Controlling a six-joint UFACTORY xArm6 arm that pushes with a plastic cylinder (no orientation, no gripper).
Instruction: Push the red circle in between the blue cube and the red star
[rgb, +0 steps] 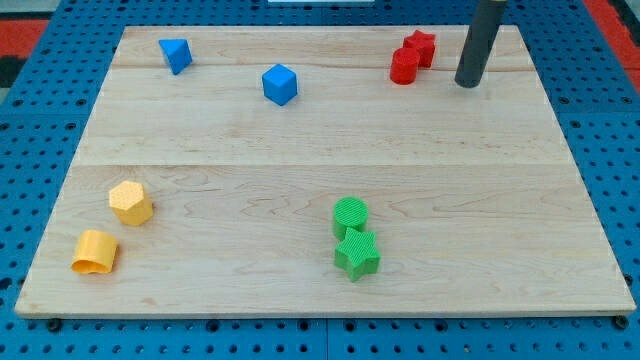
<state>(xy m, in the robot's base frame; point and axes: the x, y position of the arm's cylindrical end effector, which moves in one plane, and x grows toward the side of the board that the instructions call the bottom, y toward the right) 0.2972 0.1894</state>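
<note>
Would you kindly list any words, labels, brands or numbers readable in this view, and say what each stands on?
None: no readable text shows on the wooden board, the blue pegboard around it, the coloured blocks, or the rod ending in my tip.

The light is bright and even from above, so the pale wooden board (300, 180) shows no glare. Small soft shadows lie under the blocks, and everything is in sharp focus.

Open bench (300, 160) between blue cube (280, 84) and red circle (404, 66). Red star (420, 47) touching circle behind. Tip (466, 84) just right, nothing between.
</note>
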